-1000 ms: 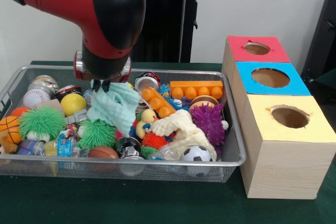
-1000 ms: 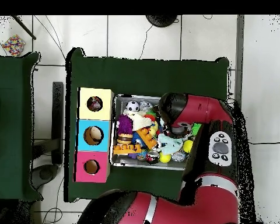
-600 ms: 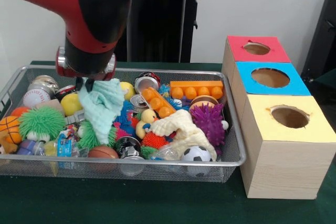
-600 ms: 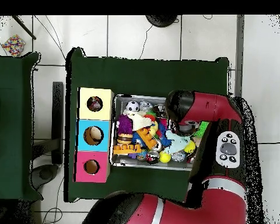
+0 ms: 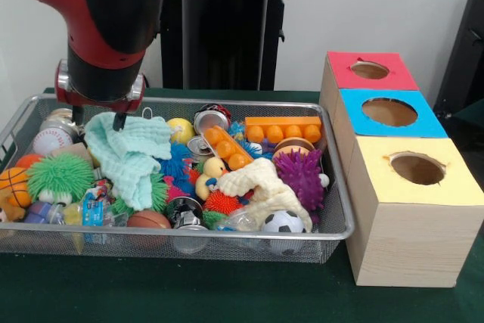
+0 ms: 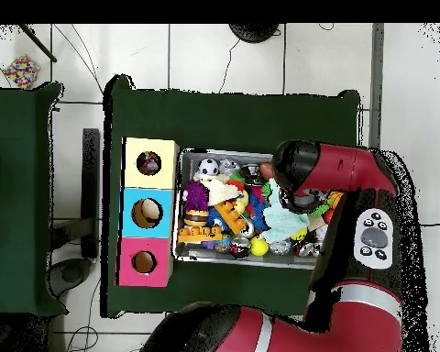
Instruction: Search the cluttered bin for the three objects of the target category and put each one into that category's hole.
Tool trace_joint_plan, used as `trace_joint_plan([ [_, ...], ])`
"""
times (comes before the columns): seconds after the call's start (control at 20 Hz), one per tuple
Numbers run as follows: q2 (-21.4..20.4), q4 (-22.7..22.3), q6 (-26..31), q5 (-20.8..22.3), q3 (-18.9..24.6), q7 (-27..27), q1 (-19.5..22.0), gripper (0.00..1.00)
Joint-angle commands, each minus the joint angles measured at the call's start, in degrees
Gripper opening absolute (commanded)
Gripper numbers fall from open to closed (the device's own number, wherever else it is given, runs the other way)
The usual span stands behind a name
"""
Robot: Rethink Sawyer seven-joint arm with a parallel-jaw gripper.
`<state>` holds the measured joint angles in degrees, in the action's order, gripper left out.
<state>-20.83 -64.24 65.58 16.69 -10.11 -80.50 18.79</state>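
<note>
Mint waffle-weave cloth (soft, rumpled) lies spread over the toys.

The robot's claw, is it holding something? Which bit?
No, nothing. The gripper sits at the top edge of the mint green cloth, which lies spread over the toys.

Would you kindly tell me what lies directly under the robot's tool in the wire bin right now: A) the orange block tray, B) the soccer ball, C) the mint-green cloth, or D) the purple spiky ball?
C: in the front view the tool sits over the mint-green cloth at the wire bin's left side, with its tips at the cloth's upper edge.
</note>
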Motion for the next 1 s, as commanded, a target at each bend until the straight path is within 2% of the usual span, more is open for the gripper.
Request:
trace_joint_plan([
  [0.05,1.1,0.3,-0.9,1.3,5.9,3.5,1.6,1.0],
  [0.1,1.1,-0.3,-0.4,0.2,6.3,2.8,1.8,1.0],
  [0.2,1.7,-1.4,0.4,-3.3,7.2,-1.9,2.4,1.0],
  [0.35,2.8,-2.4,0.2,-8.9,6.0,-14.2,2.0,1.0],
  [0.4,2.9,-2.3,1.8,-9.6,5.4,-14.6,1.7,1.0],
  [0.75,3.3,-2.3,2.7,-13.6,3.9,-14.9,1.4,1.0],
  [1.0,2.8,-5.6,-0.3,-19.2,5.7,-14.7,3.0,1.0],
])
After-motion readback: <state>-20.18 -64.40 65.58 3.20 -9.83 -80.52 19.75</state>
